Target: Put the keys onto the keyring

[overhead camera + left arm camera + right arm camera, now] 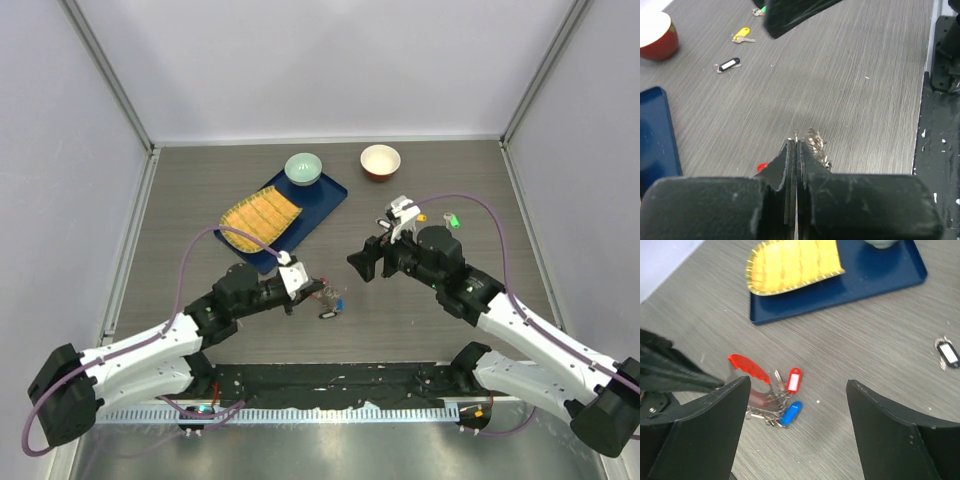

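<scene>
The keyring [765,392] lies low over the table with its red oval loop [746,367], a red tag [794,380] and a blue tag [791,412]. My left gripper [796,142] is shut on its silver ring [815,140]; from above, the keyring [328,302] hangs at the left fingertips. My right gripper [798,382] stands open just above and to the right of it, nothing between its fingers. Loose keys lie apart on the table: yellow [741,35], black [729,65] and green [453,220]. The black key [947,354] also shows at the right wrist view's edge.
A blue tray [325,205] at the back left holds a yellow mat [260,217] and a green bowl [303,168]. A red bowl [380,160] stands at the back centre. The black base rail [330,385] runs along the near edge.
</scene>
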Motion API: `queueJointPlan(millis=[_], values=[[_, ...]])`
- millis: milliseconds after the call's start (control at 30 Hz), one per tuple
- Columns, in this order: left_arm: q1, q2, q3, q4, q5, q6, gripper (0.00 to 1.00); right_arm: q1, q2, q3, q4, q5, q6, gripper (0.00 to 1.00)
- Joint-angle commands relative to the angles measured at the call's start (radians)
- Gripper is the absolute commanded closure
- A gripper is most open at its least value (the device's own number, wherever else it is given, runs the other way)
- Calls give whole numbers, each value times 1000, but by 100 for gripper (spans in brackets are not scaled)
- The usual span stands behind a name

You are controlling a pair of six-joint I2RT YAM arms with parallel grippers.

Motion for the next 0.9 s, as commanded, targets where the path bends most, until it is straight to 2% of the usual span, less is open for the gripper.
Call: queueJointPlan(millis=[0, 233, 400, 867], values=[[-68, 8, 49, -94, -135, 142, 100, -16, 48, 71, -84, 138, 24, 16], [-140, 13, 93, -194, -225, 194, 100, -72, 128, 79, -97, 118, 33, 15], [-177, 33, 148, -258, -276, 234, 100, -121, 157, 70, -84, 41, 19, 16], [-180, 11, 214, -365, -218, 334, 100, -129, 157, 22, -8, 6, -10, 17]])
